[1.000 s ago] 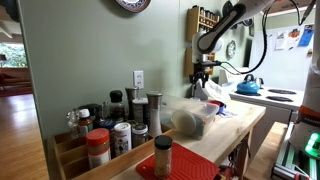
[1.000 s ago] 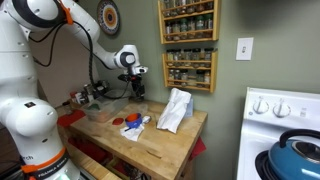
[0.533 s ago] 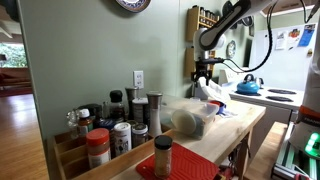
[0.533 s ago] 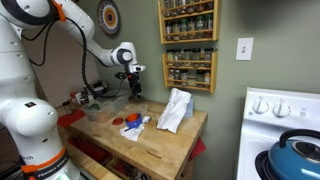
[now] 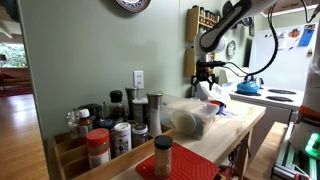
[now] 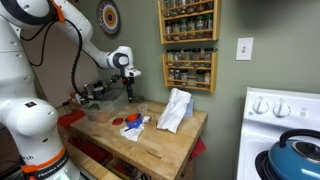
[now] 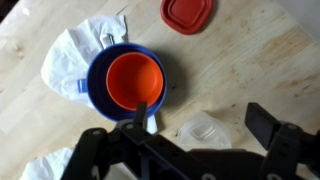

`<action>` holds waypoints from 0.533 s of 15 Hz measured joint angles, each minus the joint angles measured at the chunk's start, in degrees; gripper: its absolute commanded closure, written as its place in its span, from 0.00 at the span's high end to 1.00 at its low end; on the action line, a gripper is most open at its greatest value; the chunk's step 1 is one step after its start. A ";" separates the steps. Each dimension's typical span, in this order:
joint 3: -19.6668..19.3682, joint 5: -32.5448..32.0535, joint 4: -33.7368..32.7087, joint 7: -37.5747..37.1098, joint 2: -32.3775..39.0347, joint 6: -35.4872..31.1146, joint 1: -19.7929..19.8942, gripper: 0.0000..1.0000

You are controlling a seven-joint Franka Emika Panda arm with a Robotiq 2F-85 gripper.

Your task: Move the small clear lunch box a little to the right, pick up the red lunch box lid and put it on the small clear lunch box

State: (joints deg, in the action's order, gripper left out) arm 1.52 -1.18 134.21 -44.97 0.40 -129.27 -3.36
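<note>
The claw [image 7: 203, 118] hangs open over the pale wooden counter [image 7: 262, 62], its two dark fingers [image 7: 264, 124] spread wide and gripping nothing. In the wrist view the small clear lunch box [image 7: 206, 131], a rounded-square tub of see-through plastic, lies on the bare wood between the two fingers and beneath them; whether they touch it cannot be told. The red lunch box lid [image 7: 187, 14], a glossy rounded square with a raised rim, lies flat on the counter well apart from the claw, at the top edge of that view. Just beside the clear box, an orange cup [image 7: 135, 78] sits nested inside a round blue bowl [image 7: 98, 88], both resting on crumpled white cloth [image 7: 68, 50]. In an exterior view the white jointed arm [image 6: 84, 38] arches up from its bulky base and over, the wrist turned straight down so the claw points at the counter, near a wall-mounted wooden spice rack [image 6: 188, 45]
</note>
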 measured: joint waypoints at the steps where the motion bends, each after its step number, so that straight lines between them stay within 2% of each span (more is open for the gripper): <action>1: 0.43 1.04 1.53 -2.91 -0.41 -0.35 -0.16 1.00; 4: 1.63 6.05 6.35 -9.64 -1.51 -2.28 -0.47 1.00; 8: 2.93 15.84 13.15 -10.69 -2.45 -11.42 -0.85 1.00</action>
State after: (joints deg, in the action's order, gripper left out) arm 4.46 14.65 147.35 -55.66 -2.05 -140.69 -4.21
